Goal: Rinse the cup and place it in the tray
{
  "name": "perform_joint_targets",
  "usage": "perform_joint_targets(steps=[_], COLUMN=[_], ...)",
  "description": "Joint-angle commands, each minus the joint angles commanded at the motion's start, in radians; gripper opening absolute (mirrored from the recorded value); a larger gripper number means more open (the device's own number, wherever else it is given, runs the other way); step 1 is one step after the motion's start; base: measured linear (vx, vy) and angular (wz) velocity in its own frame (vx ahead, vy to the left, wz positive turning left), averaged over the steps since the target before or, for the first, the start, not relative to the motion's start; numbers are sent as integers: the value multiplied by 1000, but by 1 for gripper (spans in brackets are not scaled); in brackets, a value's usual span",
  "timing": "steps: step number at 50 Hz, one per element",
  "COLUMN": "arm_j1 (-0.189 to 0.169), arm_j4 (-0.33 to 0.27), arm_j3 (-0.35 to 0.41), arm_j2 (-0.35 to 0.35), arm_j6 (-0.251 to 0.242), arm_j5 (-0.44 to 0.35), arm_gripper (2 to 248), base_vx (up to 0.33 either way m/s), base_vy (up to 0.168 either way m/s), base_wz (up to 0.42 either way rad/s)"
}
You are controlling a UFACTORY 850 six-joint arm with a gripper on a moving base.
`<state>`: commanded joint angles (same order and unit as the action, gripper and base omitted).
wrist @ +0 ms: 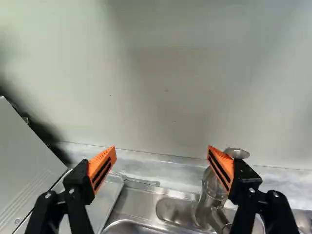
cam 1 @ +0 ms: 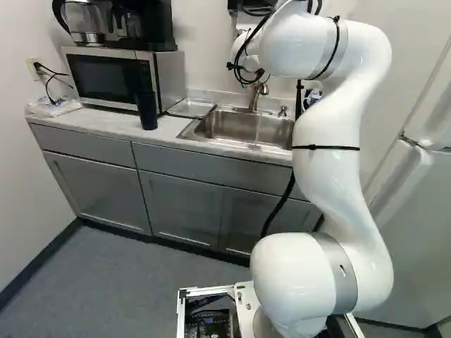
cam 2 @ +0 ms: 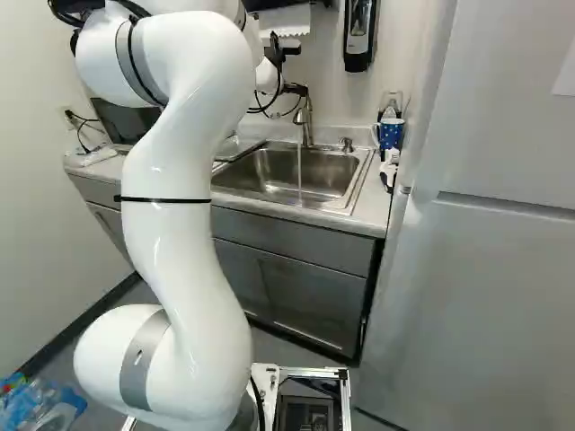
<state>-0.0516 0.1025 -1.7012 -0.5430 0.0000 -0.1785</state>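
orange pads (wrist: pixel 101 168) stand spread wide on the claw (wrist: pixel 162 148), with nothing pinched between them. it faces the pale wall (wrist: pixel 165 87) above the back of the sink, and the metal tap (wrist: pixel 212 192) rises close by its right finger. a thin stream of water (cam 2: pixel 299 171) falls from that tap into the sink (cam 1: pixel 239 130), so the rinse looks ready and waiting — though no cup is in hand.

farther out, on the left, the shallow metal tray (cam 1: pixel 190 108) lies on the bench (cam 1: pixel 77 118), between the sink and the microwave (cam 1: pixel 113 76). past it, in front of the microwave and near the bench's front edge, stands a dark tumbler (cam 1: pixel 146 109), upright, its long axis vertical. i take that for the cup, since it stands by itself near the tray; a blue spotted mug (cam 2: pixel 391 133) beyond the sink's right side could be the one meant instead.

the coming move, as i judge it, turns on that sideways offset: the tumbler lies to the claw's left, lower and nearer the base. the claw would have to back off from the tap, swing left and close across the upright body from both sides. catching the tap on the way out is the first risk — tipping the tumbler off the front edge, the second.
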Motion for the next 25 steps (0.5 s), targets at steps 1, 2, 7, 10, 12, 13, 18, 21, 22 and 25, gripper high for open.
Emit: perform_joint_targets(steps=[1,2,7,10,12,13,18,21,22,25], arm_j1=[0,0,0,0,0,0,0,0,0,0], arm_j4=[0,0,0,0,0,0,0,0,0,0], arm_j3=[0,0,0,0,0,0,0,0,0,0], arm_j2=[0,0,0,0,0,0,0,0,0,0], arm_j6=[0,0,0,0,0,0,0,0,0,0], arm_j5=[-1,-1,-4,-4,-4,-4,-4,-4,-4,-4], arm_gripper=[247,247,247,247,247,247,247,247,247,247], base_vx=[0,0,0,0,0,0,0,0,0,0], base_vy=[0,0,0,0,0,0,0,0,0,0], base_wz=[0,0,0,0,0,0,0,0,0,0])
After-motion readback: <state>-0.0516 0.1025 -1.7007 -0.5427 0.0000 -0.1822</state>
